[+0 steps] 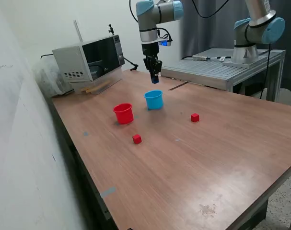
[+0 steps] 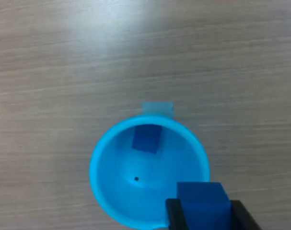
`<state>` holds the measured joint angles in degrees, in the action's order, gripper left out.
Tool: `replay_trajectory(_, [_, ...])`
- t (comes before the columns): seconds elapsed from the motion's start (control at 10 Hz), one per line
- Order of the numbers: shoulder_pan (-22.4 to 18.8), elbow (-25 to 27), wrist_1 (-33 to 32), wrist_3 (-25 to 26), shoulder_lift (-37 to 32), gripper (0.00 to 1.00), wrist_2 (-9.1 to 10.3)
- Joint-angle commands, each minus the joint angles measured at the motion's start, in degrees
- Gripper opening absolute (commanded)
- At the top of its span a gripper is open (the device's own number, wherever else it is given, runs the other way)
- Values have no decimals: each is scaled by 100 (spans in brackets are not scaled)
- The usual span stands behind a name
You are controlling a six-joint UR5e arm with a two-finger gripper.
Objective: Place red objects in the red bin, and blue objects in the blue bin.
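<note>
The blue cube (image 2: 202,199) sits pinched between the two dark fingers of the gripper (image 1: 154,76), which hangs above the light blue cup (image 1: 154,99); in the wrist view the cup's open mouth lies almost straight beneath the tool, with the held cube over the rim's near edge rather than its centre. A second blue cube (image 2: 146,138) already rests inside on the cup's floor. The likely trouble from here is a release off-centre: the cube could clip the rolled rim and bounce out onto the table, or a low descent could knock the light cup over. Just beside the blue cup, to the exterior view's left, stands the red cup (image 1: 123,113), apparently empty. Two red cubes wait farther from the tool, one (image 1: 136,139) in front of the red cup and one (image 1: 195,117) well apart toward the exterior view's right. The wooden tabletop (image 1: 193,167) is smooth, a microwave (image 1: 90,60) behind.
</note>
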<state>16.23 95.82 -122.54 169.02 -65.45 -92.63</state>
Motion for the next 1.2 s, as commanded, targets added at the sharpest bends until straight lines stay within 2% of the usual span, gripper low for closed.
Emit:
replay_trajectory(0.0, [12,16,-24,0,6,0,-1])
replay_trajectory(0.3, [74,25,-77,0,6,0,-18])
replay_trajectory(0.4, [74,25,-103,0,6,100,-19])
replay_trajectory(1.0, [56,-10,-51,-9,-20,100,-19])
replay_trajectory(1.1, [-14,-11,28,-18,-186,100,-19])
